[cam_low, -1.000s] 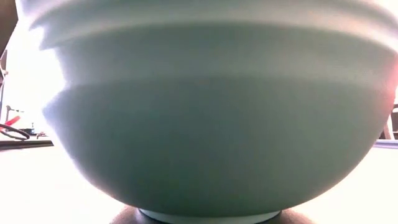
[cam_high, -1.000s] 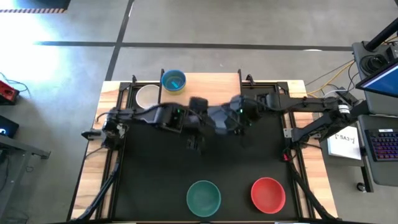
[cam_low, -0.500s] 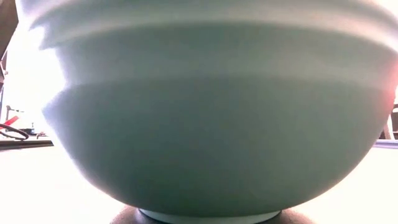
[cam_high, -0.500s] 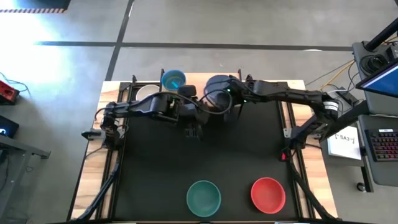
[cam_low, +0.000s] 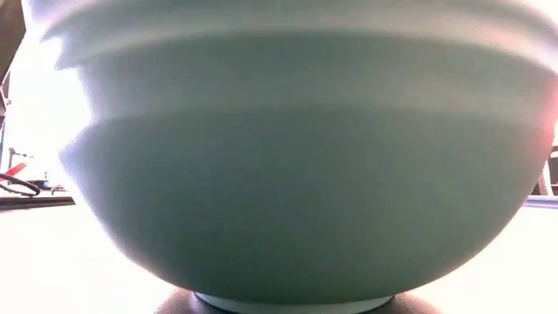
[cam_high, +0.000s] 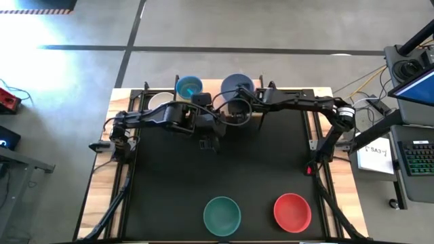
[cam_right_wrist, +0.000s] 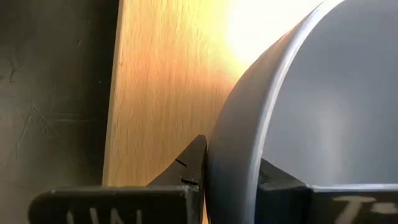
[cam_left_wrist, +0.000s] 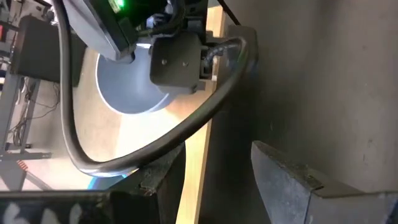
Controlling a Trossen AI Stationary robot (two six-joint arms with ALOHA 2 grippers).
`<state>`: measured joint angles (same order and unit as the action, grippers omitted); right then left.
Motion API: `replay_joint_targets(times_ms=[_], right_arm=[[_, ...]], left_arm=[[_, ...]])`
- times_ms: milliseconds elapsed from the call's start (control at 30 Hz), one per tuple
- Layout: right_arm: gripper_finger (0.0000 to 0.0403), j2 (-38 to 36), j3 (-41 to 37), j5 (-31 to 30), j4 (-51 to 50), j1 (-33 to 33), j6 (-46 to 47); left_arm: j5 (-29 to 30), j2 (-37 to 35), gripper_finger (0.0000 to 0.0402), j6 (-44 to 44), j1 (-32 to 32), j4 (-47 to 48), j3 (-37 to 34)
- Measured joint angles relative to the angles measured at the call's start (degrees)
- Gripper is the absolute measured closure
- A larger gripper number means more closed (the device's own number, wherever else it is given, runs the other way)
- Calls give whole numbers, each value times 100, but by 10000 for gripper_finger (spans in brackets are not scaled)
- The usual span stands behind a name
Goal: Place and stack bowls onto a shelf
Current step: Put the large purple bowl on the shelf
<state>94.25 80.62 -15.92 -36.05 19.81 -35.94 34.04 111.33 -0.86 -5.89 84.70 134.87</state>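
High view: over the last second the right arm has carried the lavender-blue bowl [cam_high: 237, 87] from above the middle of the black table [cam_high: 169, 196] to the far edge, and the bowl now sits over the light wooden shelf [cam_high: 213, 88], just right of the blue bowl [cam_high: 189, 87]. A white bowl [cam_high: 161, 103] lies on the table just left of the shelf, partly hidden by the left arm. The right end effector [cam_high: 245, 97] is at the lavender-blue bowl's near rim. The left end effector [cam_high: 210, 142] hangs over the table just near of the shelf, carrying nothing visible. The teal bowl [cam_high: 222, 214] and the red bowl [cam_high: 292, 211] wait at the near edge, well apart from the shelf.

Low view: the teal bowl [cam_low: 296, 174] fills the picture as it did a second ago, so it has not been touched.

Left wrist view: the lavender-blue bowl [cam_left_wrist: 127, 87] rests on the shelf [cam_left_wrist: 193, 149] behind the right arm's wrist. The left arm's own fingers [cam_left_wrist: 298, 180] stand partly apart with nothing between them.

Right wrist view: the right end effector [cam_right_wrist: 231, 171] has one finger outside and one inside the lavender-blue bowl's wall [cam_right_wrist: 298, 112], narrow around the rim; whether it pinches or has just let go I cannot tell.

The bowl looks delivered; release and retreat seem next, then the teal and red bowls.
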Motion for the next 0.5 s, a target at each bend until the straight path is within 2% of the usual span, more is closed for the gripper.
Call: replay_joint_targets(times_ms=[267,500], right_arm=[[367,-409,-33,303,50,0,170],[317,-499,-33,479,81,31,374]], left_arm=[[17,-137,235,-7,1,62,0],[144,-215,235,14,1,59,0]])
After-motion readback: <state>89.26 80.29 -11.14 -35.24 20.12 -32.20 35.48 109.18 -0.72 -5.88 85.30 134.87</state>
